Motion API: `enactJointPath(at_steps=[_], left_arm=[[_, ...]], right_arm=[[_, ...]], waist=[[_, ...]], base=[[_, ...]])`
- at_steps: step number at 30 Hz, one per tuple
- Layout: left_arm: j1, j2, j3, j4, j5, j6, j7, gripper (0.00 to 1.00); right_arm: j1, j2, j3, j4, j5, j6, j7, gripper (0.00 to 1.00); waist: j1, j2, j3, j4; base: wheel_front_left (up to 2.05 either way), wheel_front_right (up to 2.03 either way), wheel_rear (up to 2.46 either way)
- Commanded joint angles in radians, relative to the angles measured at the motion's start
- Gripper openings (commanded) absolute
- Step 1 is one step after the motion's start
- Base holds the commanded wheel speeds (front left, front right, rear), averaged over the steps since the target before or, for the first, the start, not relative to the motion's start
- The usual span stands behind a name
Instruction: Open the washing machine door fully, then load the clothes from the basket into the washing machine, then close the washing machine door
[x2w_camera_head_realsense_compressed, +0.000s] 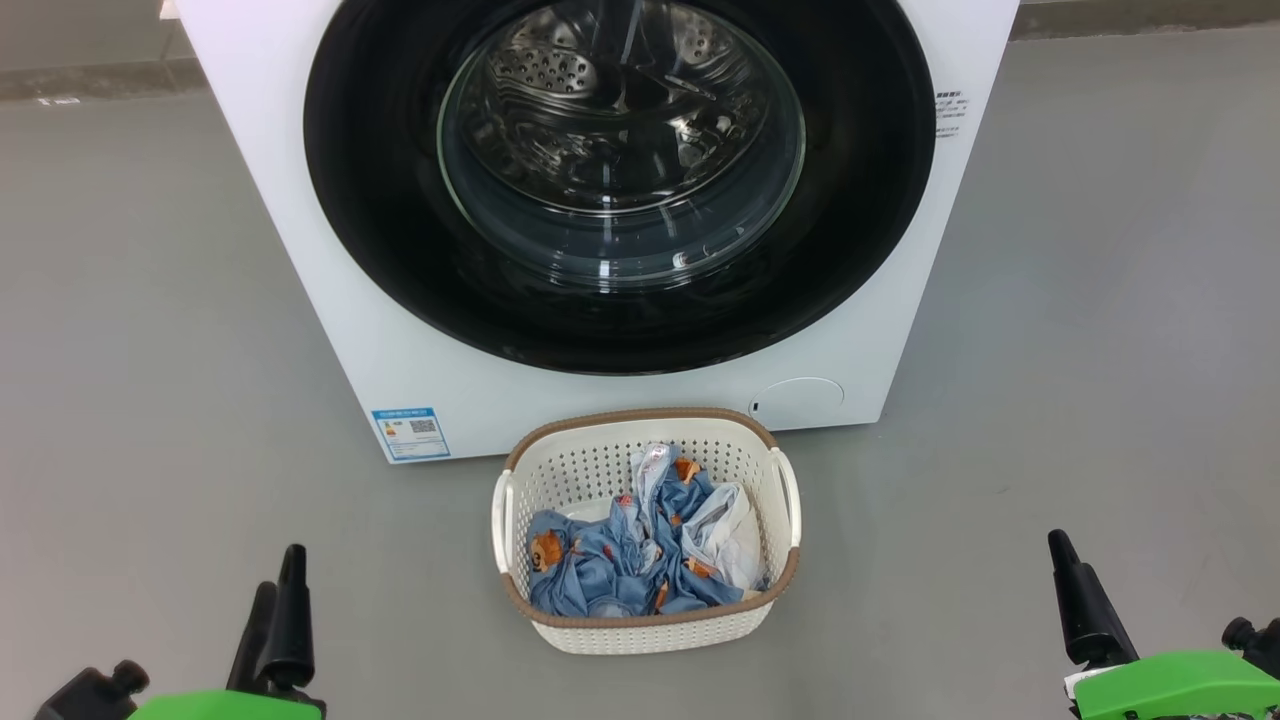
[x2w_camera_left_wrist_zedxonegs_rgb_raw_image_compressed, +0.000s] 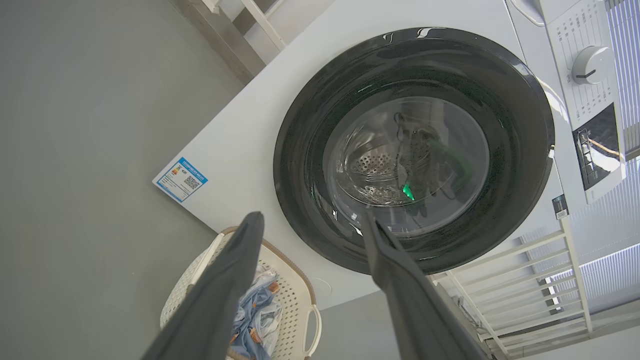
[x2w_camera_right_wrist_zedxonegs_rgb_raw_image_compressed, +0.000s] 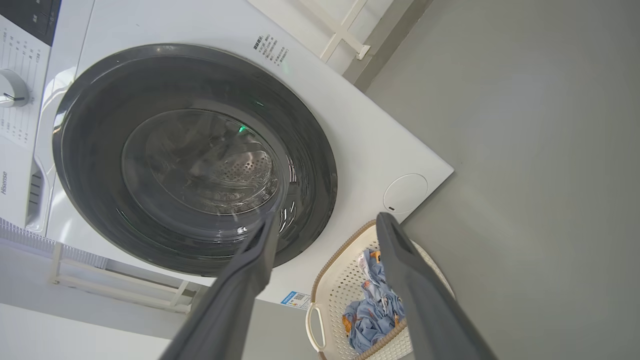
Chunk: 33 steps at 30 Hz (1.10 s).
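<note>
Ahead, the basket (x2w_camera_head_realsense_compressed: 650, 636) sits between left gripper (x2w_camera_left_wrist_zedxonegs_rgb_raw_image_compressed: 311, 216) and right gripper (x2w_camera_right_wrist_zedxonegs_rgb_raw_image_compressed: 328, 217), touching neither.

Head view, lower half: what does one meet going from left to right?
Left claw with two long dark fingers → small blue sticker → cream-white perforated plastic basket → right claw.

Head view: set high, facing forward and down at the washing machine door (x2w_camera_head_realsense_compressed: 380, 200) and the basket (x2w_camera_head_realsense_compressed: 650, 635) close before it. Left and right wrist views: set low, facing about level (rolled opposite ways), from either side. All three share door and basket.
</note>
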Motion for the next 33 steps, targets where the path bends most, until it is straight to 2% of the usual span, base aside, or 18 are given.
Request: enactJointPath(at_steps=[1,10,33], left_arm=[[-0.043,0.021,0.008,-0.033,0.038,0.003,-0.014,1.0],[-0.049,0.032,-0.022,-0.025,0.159,-0.003,-0.04,1.0],[-0.067,0.053,-0.101,0.016,0.409,-0.01,-0.109,1.0]], right_arm=[[-0.046,-0.02,0.009,-0.029,-0.041,0.001,-0.012,1.0],[-0.05,-0.014,0.007,-0.033,-0.202,0.001,-0.028,1.0],[-0.056,-0.004,0.054,-0.072,-0.488,0.001,-0.031,1.0]], waist=[[-0.0001,-0.0001,0.0,0.0],[-0.0001,-0.0001,-0.002,0.0],[-0.0001,-0.0001,-0.012,0.008]], base=[[0.0,0.0,0.0],[0.0,0.0,0.0],[0.0,0.0,0.0]])
